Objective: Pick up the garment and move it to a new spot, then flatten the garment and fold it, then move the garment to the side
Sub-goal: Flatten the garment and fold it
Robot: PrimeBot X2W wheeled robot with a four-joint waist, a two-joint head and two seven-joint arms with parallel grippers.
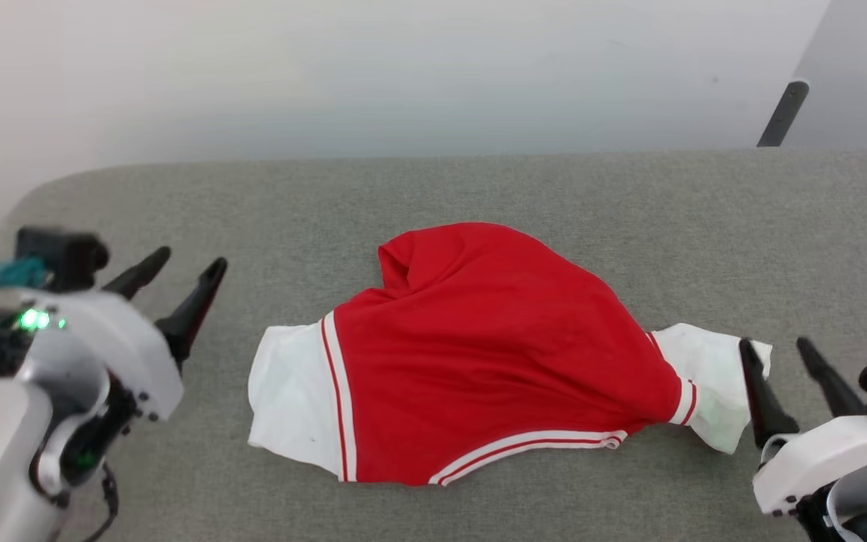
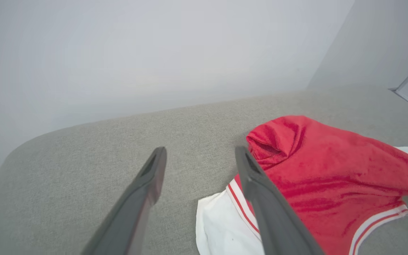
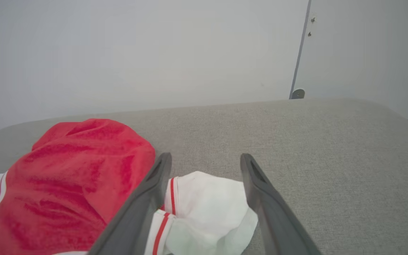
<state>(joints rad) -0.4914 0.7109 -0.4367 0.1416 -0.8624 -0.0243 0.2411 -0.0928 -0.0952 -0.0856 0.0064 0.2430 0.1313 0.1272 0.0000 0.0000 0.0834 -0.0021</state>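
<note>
The garment (image 1: 479, 354) lies crumpled in the middle of the grey table (image 1: 433, 196): a red body with white sleeves at both ends and red-and-white striped trim. My left gripper (image 1: 191, 262) hovers open to the left of its white left sleeve (image 1: 287, 395), apart from it. In the left wrist view that gripper (image 2: 200, 152) holds nothing, and the garment (image 2: 331, 177) lies to the right of its fingers. My right gripper (image 1: 776, 345) stands open at the white right sleeve (image 1: 708, 384). In the right wrist view this sleeve (image 3: 207, 205) lies between the spread fingers of the gripper (image 3: 205, 157), ungripped.
A pale wall (image 1: 373, 68) runs behind the table's far edge. A dark post (image 1: 783, 113) stands at the back right. The table's rounded left corner (image 1: 34, 203) lies close to my left arm.
</note>
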